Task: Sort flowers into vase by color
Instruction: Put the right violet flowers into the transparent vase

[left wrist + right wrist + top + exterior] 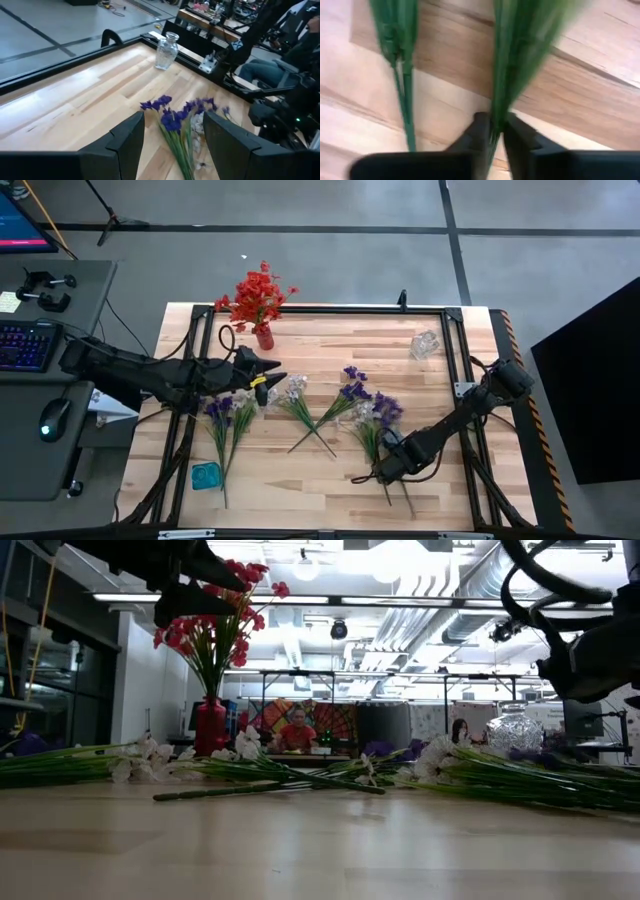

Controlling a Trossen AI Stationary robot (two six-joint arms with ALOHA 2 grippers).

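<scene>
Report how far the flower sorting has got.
Done: red flowers stand in the red vase. In hand: right gripper has shut on a green stem. Left: purple and white sprigs lie on the wooden table; the clear glass vase is empty. Left gripper hovers open.

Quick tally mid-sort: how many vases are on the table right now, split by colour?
red vase, holding the red flowers: 1
clear glass vase, empty: 1
teal vase, empty: 1
Total: 3
</scene>
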